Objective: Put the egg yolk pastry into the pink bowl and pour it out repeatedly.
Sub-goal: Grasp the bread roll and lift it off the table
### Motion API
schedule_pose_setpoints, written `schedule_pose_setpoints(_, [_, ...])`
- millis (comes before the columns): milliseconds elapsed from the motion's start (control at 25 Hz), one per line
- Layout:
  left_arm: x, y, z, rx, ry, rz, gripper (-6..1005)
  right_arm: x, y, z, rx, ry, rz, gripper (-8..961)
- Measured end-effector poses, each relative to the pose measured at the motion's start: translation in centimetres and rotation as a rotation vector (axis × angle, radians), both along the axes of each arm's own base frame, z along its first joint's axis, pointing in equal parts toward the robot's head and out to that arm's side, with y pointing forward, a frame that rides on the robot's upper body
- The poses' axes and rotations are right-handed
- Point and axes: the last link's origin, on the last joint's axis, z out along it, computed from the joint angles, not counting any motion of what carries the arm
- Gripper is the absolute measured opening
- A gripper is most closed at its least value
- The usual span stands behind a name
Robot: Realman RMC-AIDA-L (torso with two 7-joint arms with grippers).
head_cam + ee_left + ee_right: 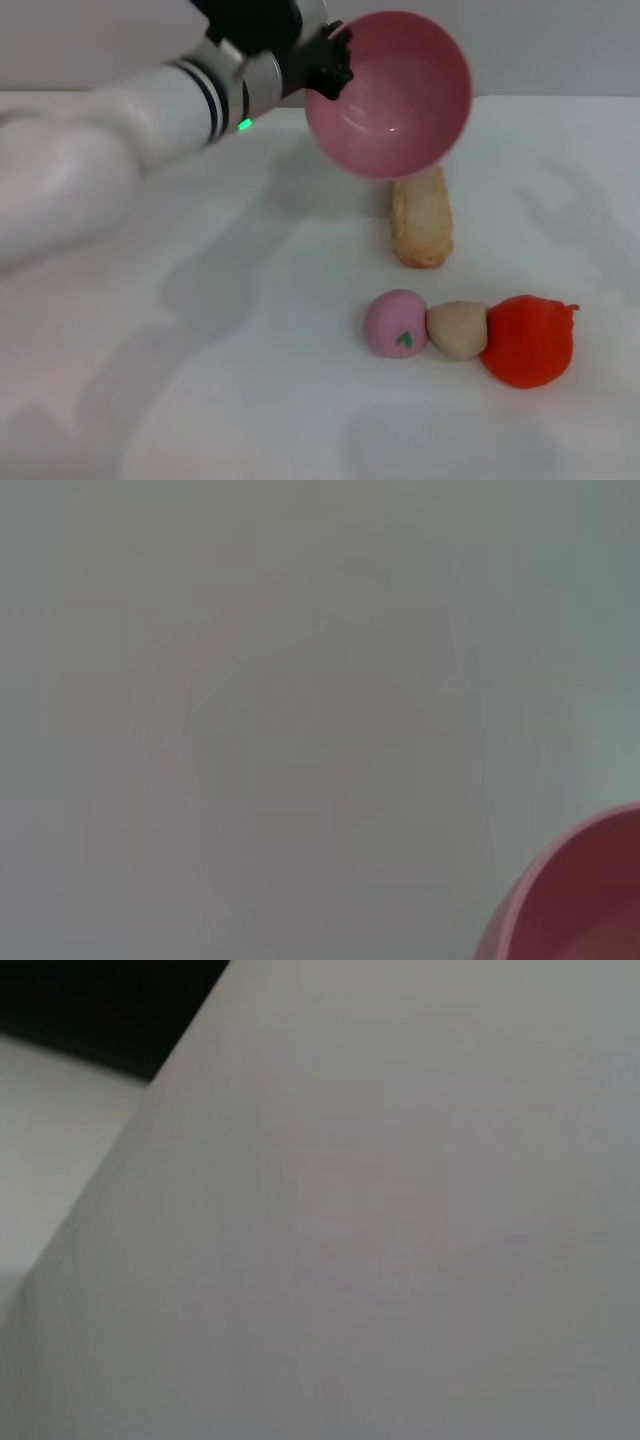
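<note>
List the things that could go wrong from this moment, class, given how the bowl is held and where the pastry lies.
1. The left claw holds the pink bowl by its rim only, tipped in the air; it might slip or swing.
2. The egg yolk pastry lies wedged between the pink ball and the red item, so a pick may knock them.
3. The long bread lies just below the bowl; lowering could hit it.

**Left arm appearance**

Left arm (90,160): glossy white, thick rounded shell segments. Black double ring bands near the wrist, silver-grey collar beyond them, small green indicator light under it. Left gripper (335,62): matte black, blocky, jagged-edged fingers. Right arm not visible.
</note>
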Motion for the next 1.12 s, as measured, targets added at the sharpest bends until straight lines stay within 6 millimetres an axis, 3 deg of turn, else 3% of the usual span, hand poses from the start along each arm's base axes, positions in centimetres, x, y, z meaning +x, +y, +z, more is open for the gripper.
schedule_pose_setpoints(200, [0.1,2.5,2.1,-0.119,-0.032,0.198,44,-2.6,0.1,-0.8,-0.084,-0.222,0.149,671])
schedule_pose_setpoints(280, [0.1,2.5,2.1,-0.119,-0.032,0.198,44,-3.8,0.3,-0.5,-0.138,-0.318,0.201,671])
schedule_pose_setpoints(320, [0.0,3.3,3.4,-0.166,-0.054,0.280,44,-5.0,0.3,-0.2,-0.235,-0.425,0.235,671])
schedule_pose_setpoints(400, [-0.3,3.6,4.2,-0.185,-0.077,0.324,43,-5.7,0.4,0.1,-0.279,-0.475,0.243,672])
schedule_pose_setpoints(600, [-1.1,3.9,6.0,-0.220,-0.132,0.406,43,-9.5,-0.2,1.0,-0.539,-0.795,0.184,671])
schedule_pose_setpoints(720, [-1.6,3.9,6.4,-0.231,-0.145,0.432,43,-11.4,-0.8,0.3,-0.703,-1.061,0.067,672])
schedule_pose_setpoints(880, [-2.0,3.7,6.4,-0.241,-0.146,0.447,44,-11.2,-0.8,-1.8,-0.805,-1.240,-0.018,674])
schedule_pose_setpoints(1120, [-2.3,3.5,6.2,-0.255,-0.143,0.459,44,-8.5,0.3,-6.7,-0.855,-1.500,-0.205,673])
